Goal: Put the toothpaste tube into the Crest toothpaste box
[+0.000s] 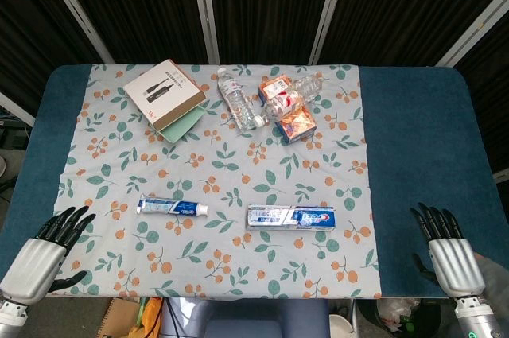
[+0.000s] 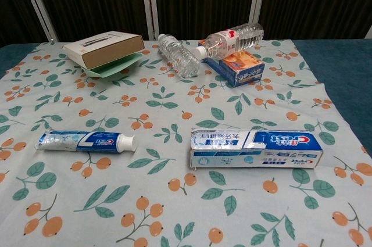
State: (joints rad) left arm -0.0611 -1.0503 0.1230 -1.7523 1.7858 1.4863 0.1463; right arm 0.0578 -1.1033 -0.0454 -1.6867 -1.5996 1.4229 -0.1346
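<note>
left hand (image 1: 44, 252) fingers apart | right hand (image 1: 447, 250) fingers apart | toothpaste tube (image 1: 172, 207) beside Crest box (image 1: 290, 217)

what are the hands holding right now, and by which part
Nothing is held. The left hand and right hand rest open at the table's near corners, apart from the toothpaste tube and Crest toothpaste box.

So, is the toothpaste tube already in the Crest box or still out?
Out. The tube lies flat on the cloth, apart from the box, with its cap toward the box.
</note>
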